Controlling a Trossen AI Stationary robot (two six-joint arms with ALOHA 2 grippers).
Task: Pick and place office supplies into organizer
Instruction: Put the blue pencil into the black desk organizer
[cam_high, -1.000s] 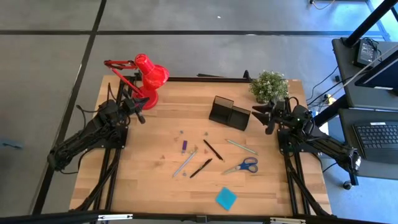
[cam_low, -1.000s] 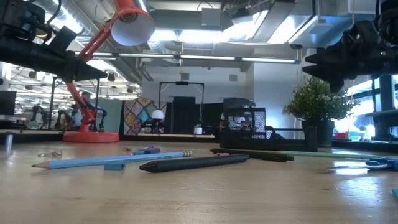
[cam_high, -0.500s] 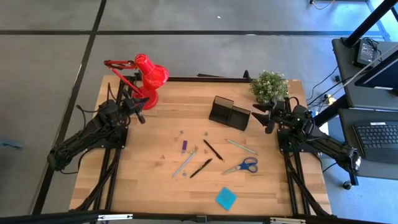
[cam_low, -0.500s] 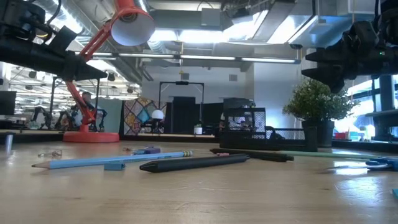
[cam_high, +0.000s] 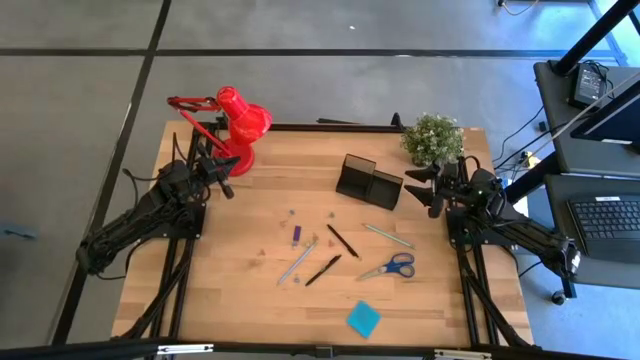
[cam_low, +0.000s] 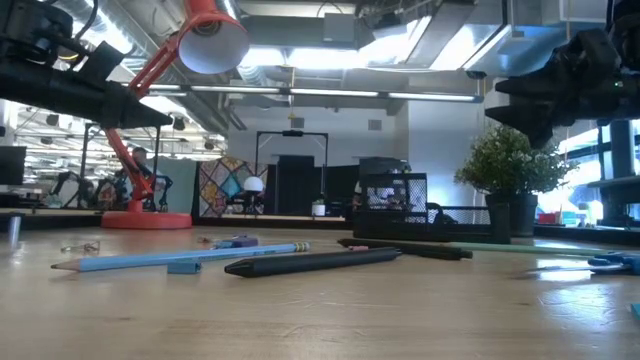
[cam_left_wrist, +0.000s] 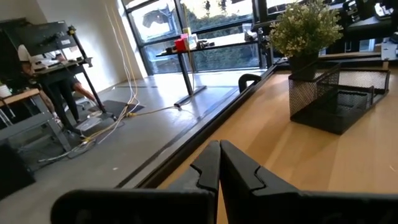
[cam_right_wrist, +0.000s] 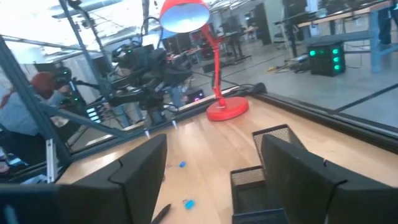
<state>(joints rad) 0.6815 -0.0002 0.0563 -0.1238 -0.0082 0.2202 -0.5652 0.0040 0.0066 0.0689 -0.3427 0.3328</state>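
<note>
Awaiting collection, every supply lies loose on the table (cam_high: 230, 300); nothing shows inside the organizer (cam_high: 368, 181), upper centre of the high view, so the task looks barely begun. Items at centre and lower centre: purple eraser (cam_high: 296, 235), silvery pencil (cam_high: 298, 261), two black pens (cam_high: 342, 241) (cam_high: 323, 270), a pale pencil (cam_high: 388, 236), blue-handled scissors (cam_high: 390, 267), teal sticky-note pad (cam_high: 363, 319), scattered tiny bits. Right gripper (cam_high: 419, 185), just right of the organizer, fingers spread wide, holding nothing. Left gripper (cam_high: 222, 169), at upper left beside the red lamp (cam_high: 240, 125), fingers pressed together, empty. Potted plant (cam_high: 433, 139) at upper right.
</note>
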